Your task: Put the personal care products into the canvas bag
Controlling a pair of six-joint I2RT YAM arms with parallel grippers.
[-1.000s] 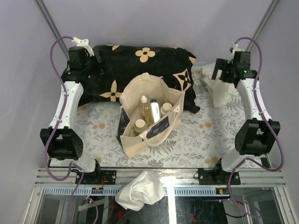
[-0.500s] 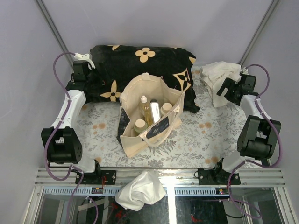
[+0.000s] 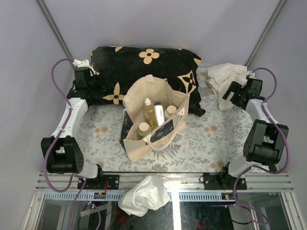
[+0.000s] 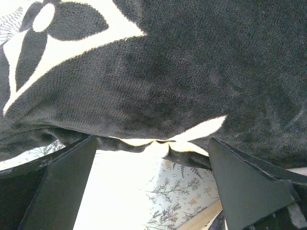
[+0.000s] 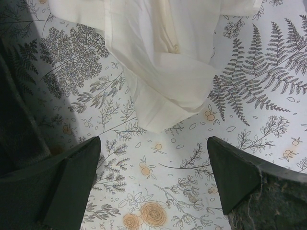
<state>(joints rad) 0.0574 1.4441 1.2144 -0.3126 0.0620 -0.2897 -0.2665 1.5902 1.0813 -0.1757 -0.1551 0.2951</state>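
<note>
The cream canvas bag (image 3: 144, 91) stands open at the table's middle, a dark print (image 3: 163, 130) on its near side. Several small bottles (image 3: 152, 115) stand upright inside it: one translucent yellow-green, others cream with beige caps. My left gripper (image 3: 91, 76) is open and empty at the far left, over the edge of the black cushion (image 4: 182, 72). My right gripper (image 3: 232, 91) is open and empty at the far right, beside the white cloth (image 3: 223, 76). The right wrist view shows the cloth's corner (image 5: 163, 91) lying on the floral table cover, just ahead of the jaws.
The black cushion with tan flowers (image 3: 144, 64) lies behind the bag. A floral cloth (image 3: 201, 143) covers the table. A second white cloth (image 3: 143, 194) hangs over the near rail between the arm bases.
Both arms have drawn back and lowered toward the table's sides. The right gripper moved off the white cloth to its near edge. The bag and bottles have not moved.
</note>
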